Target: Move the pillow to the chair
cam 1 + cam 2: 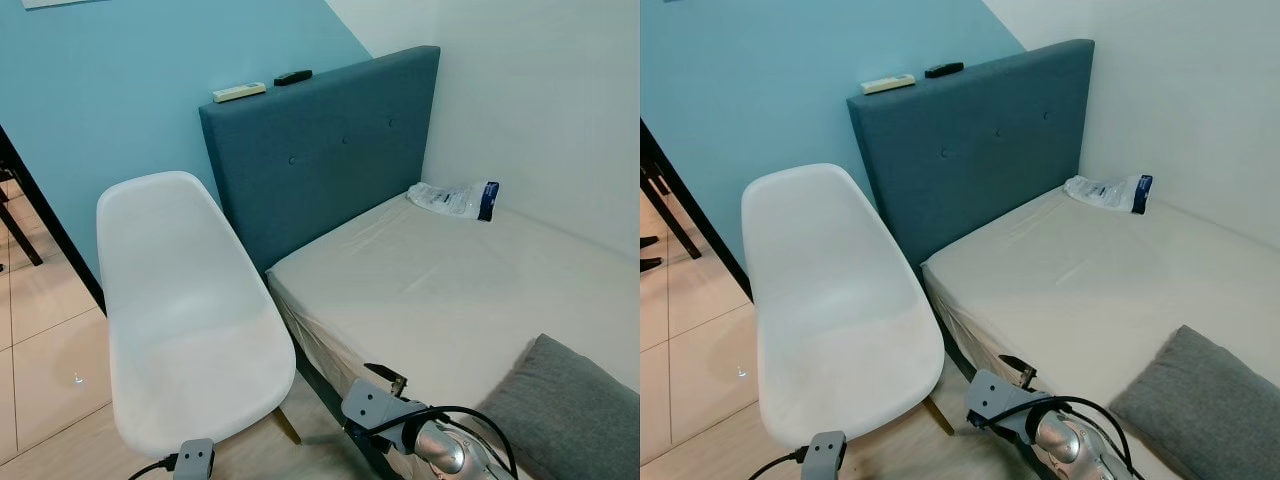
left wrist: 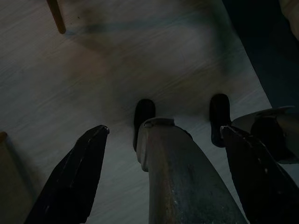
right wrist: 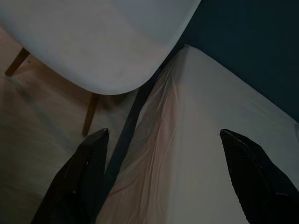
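At the bottom of the frame the right gripper hangs low with its black fingers spread wide over the bed edge, and the left gripper, equally spread, points down at the pale wood floor. The grey fabric pillow lies lower right on the cream-sheeted bed, apart from both grippers. The white moulded plastic chair stands centre left beside the bed, before the blue upholstered headboard.

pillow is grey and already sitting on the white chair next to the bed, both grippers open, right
Not quite. The grey pillow lies on the bed, near its foot end, not on the white chair, whose seat is bare in the right eye view. The rest holds: the chair stands beside the bed, and the wrist views show the left gripper and right gripper with fingers spread open.
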Motion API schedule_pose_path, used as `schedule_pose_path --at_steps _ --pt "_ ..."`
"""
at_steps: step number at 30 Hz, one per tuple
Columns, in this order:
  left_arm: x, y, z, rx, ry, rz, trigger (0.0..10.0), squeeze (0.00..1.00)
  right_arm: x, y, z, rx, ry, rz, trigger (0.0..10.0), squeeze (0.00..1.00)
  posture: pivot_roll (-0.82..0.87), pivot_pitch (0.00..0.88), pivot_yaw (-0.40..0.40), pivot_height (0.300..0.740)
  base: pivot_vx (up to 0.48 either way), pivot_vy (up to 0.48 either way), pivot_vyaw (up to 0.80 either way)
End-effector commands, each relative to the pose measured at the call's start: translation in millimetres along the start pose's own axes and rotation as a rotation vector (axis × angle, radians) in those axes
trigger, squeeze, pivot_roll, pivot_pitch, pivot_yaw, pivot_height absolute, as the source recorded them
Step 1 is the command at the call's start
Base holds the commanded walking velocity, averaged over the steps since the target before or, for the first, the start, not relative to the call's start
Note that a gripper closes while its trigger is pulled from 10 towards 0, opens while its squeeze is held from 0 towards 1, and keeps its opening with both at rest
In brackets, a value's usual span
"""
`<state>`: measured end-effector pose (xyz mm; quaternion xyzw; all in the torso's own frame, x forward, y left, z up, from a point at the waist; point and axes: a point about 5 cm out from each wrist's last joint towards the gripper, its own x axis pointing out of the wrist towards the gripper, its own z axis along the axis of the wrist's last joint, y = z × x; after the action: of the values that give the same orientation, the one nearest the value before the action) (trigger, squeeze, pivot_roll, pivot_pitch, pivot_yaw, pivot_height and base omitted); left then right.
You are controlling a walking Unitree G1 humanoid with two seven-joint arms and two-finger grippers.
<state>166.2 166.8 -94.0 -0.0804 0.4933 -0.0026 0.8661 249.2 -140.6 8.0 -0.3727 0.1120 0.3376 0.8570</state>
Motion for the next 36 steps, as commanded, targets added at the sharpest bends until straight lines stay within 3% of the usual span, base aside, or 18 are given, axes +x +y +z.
schedule_pose_path --at_steps 1,36 --pt "-1.2 7.0 0.2 0.015 0.005 0.013 10.0 0.00 1.9 2.6 5.2 -0.005 -0.016 0.005 10.0 0.00 -0.12 0.008 0.051 0.740 0.000 0.000 0.00" --pt "-0.6 3.6 -0.2 0.040 0.009 0.003 10.0 0.00 0.1 1.9 3.5 -0.004 -0.009 0.001 10.0 0.00 -0.12 0.013 0.056 0.740 0.000 0.000 0.00"
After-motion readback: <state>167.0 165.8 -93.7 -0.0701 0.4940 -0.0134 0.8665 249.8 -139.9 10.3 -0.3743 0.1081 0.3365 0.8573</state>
